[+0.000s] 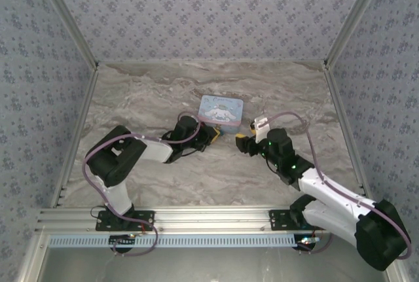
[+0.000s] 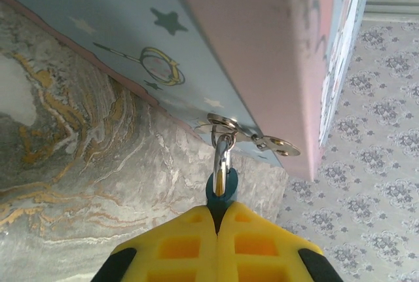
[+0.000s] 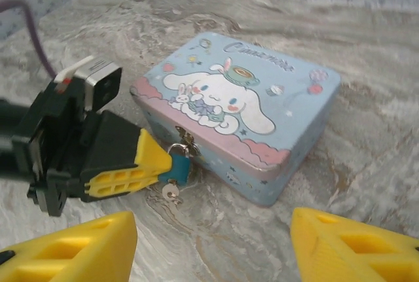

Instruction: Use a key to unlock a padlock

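Presently: left gripper (image 3: 157,161) clenched on padlock (image 3: 178,164) hanging from tin (image 3: 262,99) | right gripper (image 3: 213,229) released, jaws wide | key (image 3: 171,192) sat just below padlock | judged: pinch key head squarely, twist slowly.

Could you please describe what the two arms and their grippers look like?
The left arm and right arm have black joint housings with white link covers, and a thin lilac cable loops along each. The left gripper has a black body, wedge-shaped yellow fingers moulded with square recesses, and a grey-and-white camera block with a red mark. The right gripper has matching yellow fingers.
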Motion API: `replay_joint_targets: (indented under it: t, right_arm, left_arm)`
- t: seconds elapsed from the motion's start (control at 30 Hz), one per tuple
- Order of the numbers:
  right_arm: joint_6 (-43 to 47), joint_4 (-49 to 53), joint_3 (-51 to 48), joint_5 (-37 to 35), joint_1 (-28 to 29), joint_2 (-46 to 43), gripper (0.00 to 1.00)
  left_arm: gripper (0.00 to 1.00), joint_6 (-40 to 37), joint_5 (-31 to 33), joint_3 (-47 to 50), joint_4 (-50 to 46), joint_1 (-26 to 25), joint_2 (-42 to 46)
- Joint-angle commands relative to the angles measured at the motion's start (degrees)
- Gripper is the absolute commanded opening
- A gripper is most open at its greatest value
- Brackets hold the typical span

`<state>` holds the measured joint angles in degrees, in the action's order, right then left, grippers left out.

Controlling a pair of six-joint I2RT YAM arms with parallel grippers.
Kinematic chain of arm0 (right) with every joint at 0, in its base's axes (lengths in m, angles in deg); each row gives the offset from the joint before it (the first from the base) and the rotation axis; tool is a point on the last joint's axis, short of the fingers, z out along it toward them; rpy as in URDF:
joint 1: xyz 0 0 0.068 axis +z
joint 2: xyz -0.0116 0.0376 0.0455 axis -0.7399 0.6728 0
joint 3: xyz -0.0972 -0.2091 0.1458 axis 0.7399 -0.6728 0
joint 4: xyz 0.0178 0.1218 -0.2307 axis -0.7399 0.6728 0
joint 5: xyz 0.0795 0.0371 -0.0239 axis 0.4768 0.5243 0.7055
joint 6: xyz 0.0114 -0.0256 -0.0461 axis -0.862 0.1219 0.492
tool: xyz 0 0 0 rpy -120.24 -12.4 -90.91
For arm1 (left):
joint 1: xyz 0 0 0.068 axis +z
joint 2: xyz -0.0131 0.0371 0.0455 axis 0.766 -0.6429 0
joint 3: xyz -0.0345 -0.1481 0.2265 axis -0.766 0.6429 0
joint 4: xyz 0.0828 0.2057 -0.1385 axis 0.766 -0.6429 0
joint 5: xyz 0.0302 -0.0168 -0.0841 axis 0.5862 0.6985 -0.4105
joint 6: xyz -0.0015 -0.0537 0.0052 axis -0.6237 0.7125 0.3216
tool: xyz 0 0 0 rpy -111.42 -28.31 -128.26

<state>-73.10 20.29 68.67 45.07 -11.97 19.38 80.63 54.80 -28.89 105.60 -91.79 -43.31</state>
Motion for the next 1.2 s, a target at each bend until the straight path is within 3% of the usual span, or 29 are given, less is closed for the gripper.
replay_joint_targets:
  t: [0.0,0.2,0.5,0.93,1.17]
  right_arm:
    - [16.3,-4.0,-1.2,-5.5,4.1,-0.1,0.65]
    - [32.7,-8.1,-2.3,-15.8,11.5,5.0,0.65]
    - [46.1,-13.1,-0.8,-23.0,12.8,17.1,0.65]
    - [53.8,-26.3,2.3,-21.1,13.0,29.7,0.58]
    - [54.9,-26.9,4.7,-19.3,12.2,33.3,0.52]
  left_arm:
    - [0.00,2.0,-0.7,-1.8,-0.5,0.0,2.3]
    - [0.00,4.4,-2.3,-2.6,-0.5,0.4,2.4]
    - [0.00,6.0,-3.4,-3.1,-0.4,0.6,2.8]
    - [0.00,6.9,-3.7,-3.4,0.0,0.6,3.2]
    - [0.00,7.0,-3.6,-3.4,0.5,0.5,3.1]
